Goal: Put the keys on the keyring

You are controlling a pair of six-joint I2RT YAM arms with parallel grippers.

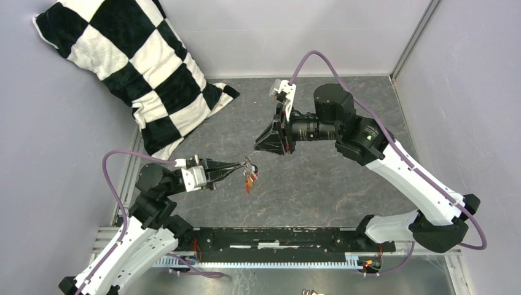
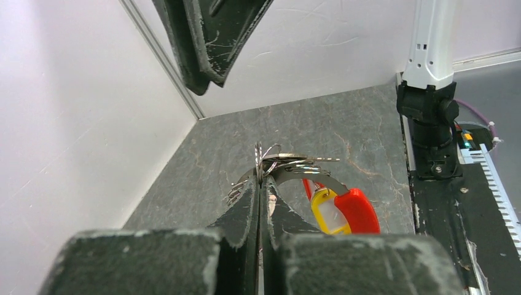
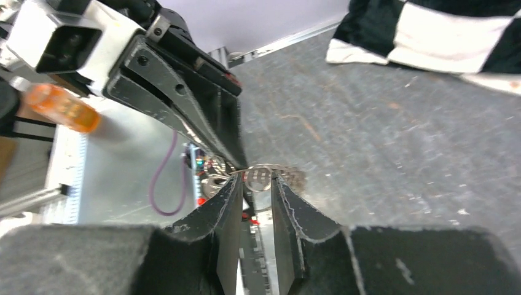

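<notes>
Left gripper: closest to the lens in its own wrist view. We see its jaws pressed together, pinching the keyring's wire edge-on at the very tips.
Keyring: held in the air over the table, a little left of centre. We see it touching nothing but those tips.
Keys: red and yellow heads and thin silvery blades hang bunched from the keyring. We cannot count them, nor tell whether every one is threaded.
Right gripper: just far and right of the keyring, aimed at it, with its jaws part-way apart and nothing in them. We see the keyring through the gap and judge it close but not touching.
Table: grey and marbled, under both arms.
Pillow: chequered, in the far left corner, well apart.
Step, as we judge it: the right gripper is lining up to take or steady the keyring.
Risk at the pinch: the left gripper holds only thin wire, so a nudge from the right could twist the keyring or pop it loose. That would drop the bunch onto the table.
Risk at the blades: the keys crowd the wire, so the right jaws may close on a blade instead.
Risk at the tips: the two grippers are near each other and could knock together.
</notes>
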